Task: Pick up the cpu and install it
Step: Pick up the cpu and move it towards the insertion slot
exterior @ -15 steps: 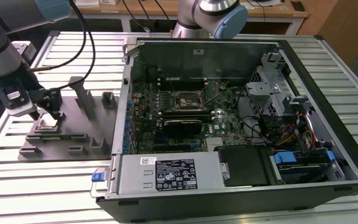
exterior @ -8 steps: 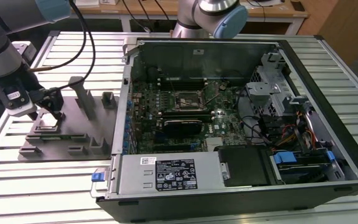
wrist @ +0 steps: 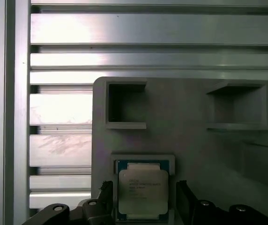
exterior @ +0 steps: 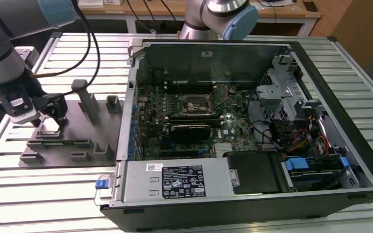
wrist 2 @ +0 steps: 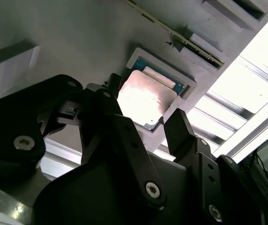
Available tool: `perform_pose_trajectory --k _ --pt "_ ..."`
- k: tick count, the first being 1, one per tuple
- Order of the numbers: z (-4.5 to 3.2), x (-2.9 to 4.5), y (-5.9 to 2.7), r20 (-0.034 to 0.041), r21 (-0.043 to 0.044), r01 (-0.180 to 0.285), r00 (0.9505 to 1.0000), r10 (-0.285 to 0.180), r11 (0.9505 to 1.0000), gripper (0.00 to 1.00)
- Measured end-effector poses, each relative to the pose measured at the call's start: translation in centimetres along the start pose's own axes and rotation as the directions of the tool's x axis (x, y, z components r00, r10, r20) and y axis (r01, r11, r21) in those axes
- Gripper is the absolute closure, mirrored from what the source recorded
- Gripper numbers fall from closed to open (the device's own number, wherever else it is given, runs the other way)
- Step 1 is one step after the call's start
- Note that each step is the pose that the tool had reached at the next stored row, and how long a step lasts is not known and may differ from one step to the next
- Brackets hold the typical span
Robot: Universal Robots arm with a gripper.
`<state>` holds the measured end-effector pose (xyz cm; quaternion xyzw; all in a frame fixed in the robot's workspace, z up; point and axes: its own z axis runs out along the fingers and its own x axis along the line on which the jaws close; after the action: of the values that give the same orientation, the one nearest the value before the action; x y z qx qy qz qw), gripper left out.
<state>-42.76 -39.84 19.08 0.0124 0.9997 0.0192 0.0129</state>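
I see the gripper (exterior: 52,121) low over the grey fixture (exterior: 76,132), at the exterior view's left, on the slatted metal table (exterior: 44,194). In both wrist views the cpu (wrist: 142,190) lies flat in a shallow square pocket of this fixture, with its silvery top facing up. The two black fingers (wrist 2: 178,129) stand apart, one on each side of the chip, and I cannot tell if they touch its edges. The open computer case (exterior: 342,97) is well apart, toward the exterior view's right, and the dark socket (exterior: 195,104) sits on its green board.
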Motion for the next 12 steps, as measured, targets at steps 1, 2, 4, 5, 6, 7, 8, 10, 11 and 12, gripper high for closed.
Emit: perform_pose_trajectory --k 1,2,4,5,6,7,8,10,11,12 --pt "0.12 0.0 0.0 0.0 0.0 0.0 1.0 0.0 1.0 0.35" --pt "0.23 0.01 -0.01 -0.0001 0.0 0.0 1.0 0.0 1.0 0.35" --pt "0.42 0.01 -0.02 -0.0001 0.0 0.001 1.0 -0.001 1.0 0.35" --pt "0.49 0.02 -0.02 -0.0001 0.0 0.001 1.0 -0.001 1.0 0.35" --pt "0.55 0.02 -0.02 -0.0001 0.0 0.001 1.0 -0.001 1.0 0.35" --pt "0.62 0.02 -0.02 -0.0001 0.0 0.001 1.0 -0.001 1.0 0.35" --pt "0.7 0.02 -0.03 -0.0001 0.0 0.001 1.0 -0.001 1.0 0.35" --pt "0.82 0.03 -0.03 -0.0002 0.0001 0.001 1.0 -0.001 1.0 0.35" --pt "0.82 0.03 -0.03 -0.0003 0.0001 0.001 1.0 -0.001 1.0 0.35" --pt "0.82 0.03 -0.03 -0.0004 0.0002 0.001 1.0 -0.001 1.0 0.35"
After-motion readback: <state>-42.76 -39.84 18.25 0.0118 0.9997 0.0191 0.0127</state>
